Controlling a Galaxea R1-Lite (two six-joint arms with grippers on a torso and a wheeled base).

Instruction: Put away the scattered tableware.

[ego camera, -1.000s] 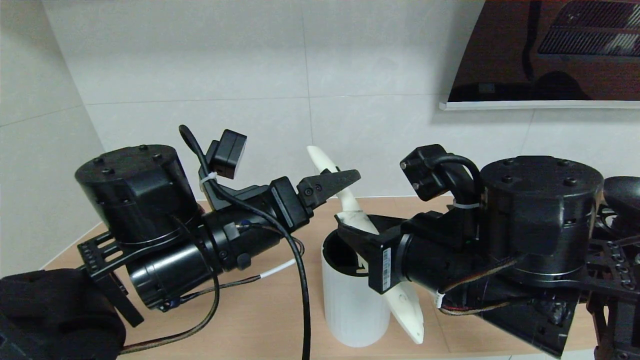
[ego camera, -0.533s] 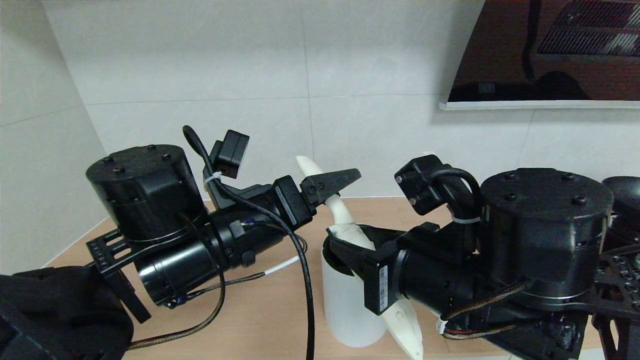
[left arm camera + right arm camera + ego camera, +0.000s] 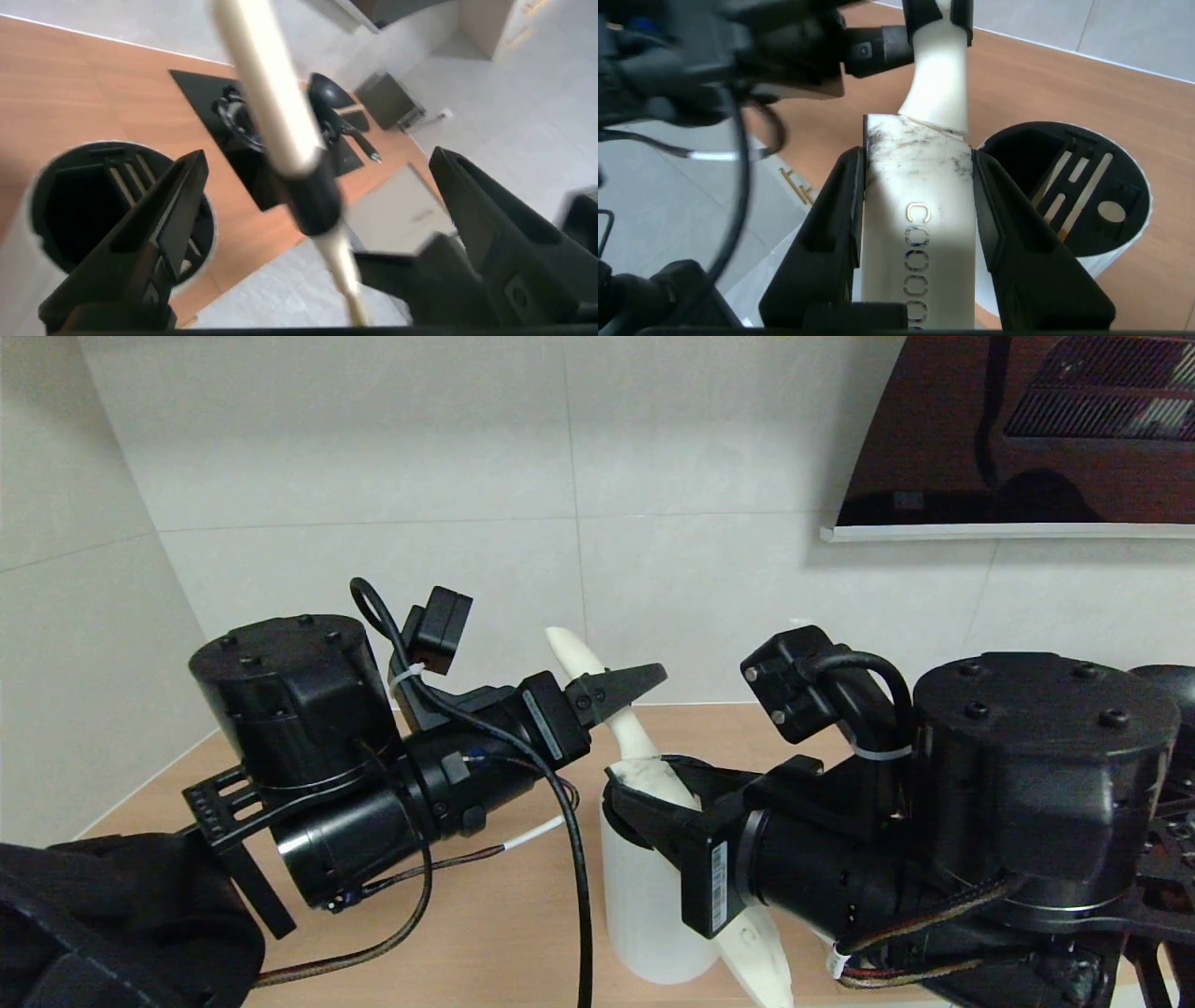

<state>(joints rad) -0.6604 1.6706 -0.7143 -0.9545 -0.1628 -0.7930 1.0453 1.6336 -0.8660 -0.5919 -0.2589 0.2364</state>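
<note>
A long white spoon (image 3: 624,733) is held tilted above a white cylindrical holder (image 3: 644,896) on the wooden counter. My right gripper (image 3: 646,786) is shut on the spoon's wider middle part, seen close in the right wrist view as the spoon (image 3: 920,187) pinched between the jaws. My left gripper (image 3: 618,683) stands open around the spoon's thin handle (image 3: 271,103), its fingers (image 3: 173,219) far apart and not touching it. The holder (image 3: 56,177) has a dark inside with slots and a hole in its base, as does the holder (image 3: 1069,187).
A black mat (image 3: 201,89) with dark utensils lies on the counter beyond the holder. The tiled wall is close behind, and a dark range hood (image 3: 1018,429) hangs at the upper right.
Both arms have shifted a little. The spoon's handle tip has come lower and leftward, and the left gripper has stayed open around the handle while moving with it.
</note>
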